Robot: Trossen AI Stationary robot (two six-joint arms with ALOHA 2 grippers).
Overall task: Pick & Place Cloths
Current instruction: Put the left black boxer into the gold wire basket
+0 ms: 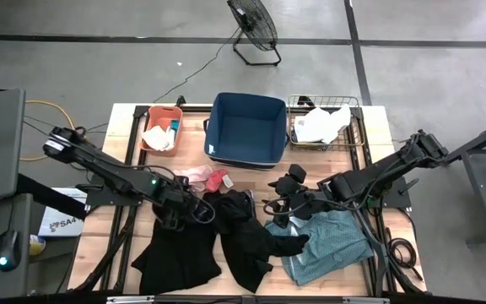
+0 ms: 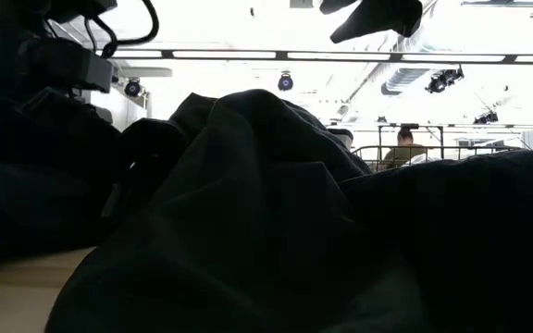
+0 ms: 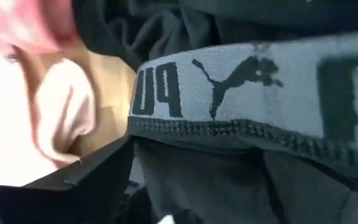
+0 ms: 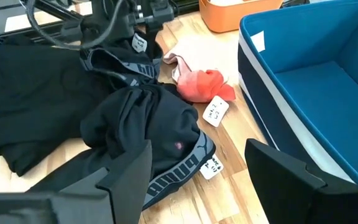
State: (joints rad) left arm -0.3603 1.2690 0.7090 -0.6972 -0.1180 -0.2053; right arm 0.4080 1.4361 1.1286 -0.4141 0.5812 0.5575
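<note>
Your left gripper (image 1: 194,209) sits low, right against the grey waistband (image 3: 241,87) of the black garment (image 1: 241,221) mid-table — whether its fingers grip I cannot tell; your right gripper (image 1: 287,203) hovers open, empty, just right of it

A big crumpled heap of black fabric clothing (image 2: 276,213) fills nearly everything; a strip of pale wooden table (image 2: 17,296) peeks out just beside it, and a seated person (image 2: 402,148) shows well behind it.

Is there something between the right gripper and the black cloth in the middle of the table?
Nothing visible. The right gripper hangs open just beside the black cloth, and the right wrist view shows that cloth directly ahead of the fingers.
</note>
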